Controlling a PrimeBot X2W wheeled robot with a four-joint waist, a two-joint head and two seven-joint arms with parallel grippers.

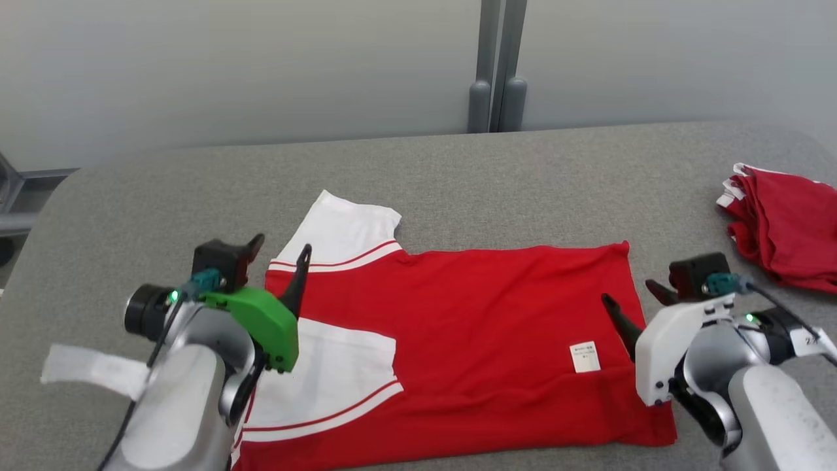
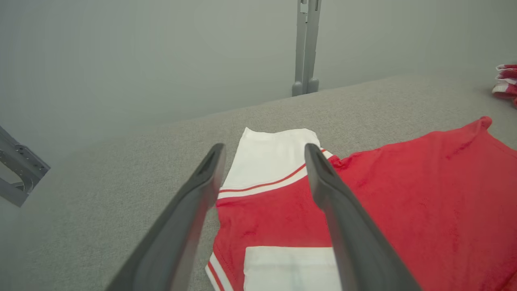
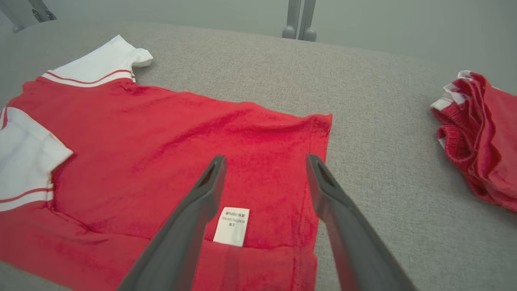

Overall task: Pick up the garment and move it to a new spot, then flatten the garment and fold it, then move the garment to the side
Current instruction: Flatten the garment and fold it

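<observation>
The left gripper (image 1: 282, 244) hangs over the sleeve end of the garment (image 1: 471, 307), fingers spread, pinching nothing. The garment, a red shirt, lies flat mid-table (image 1: 458, 170). One white sleeve (image 1: 346, 229) points to the far side and the other sleeve (image 1: 333, 376) is folded in over the red body. A white label (image 1: 585, 357) sits near the hem, where the right gripper (image 1: 626, 291) hangs, spread and empty. Far right, well apart, lies a pile of red clothes (image 1: 785, 229). The left wrist view adds a metal bracket (image 2: 20, 169) off the table's left end. The right wrist view shows print on the label, too small to read.
</observation>
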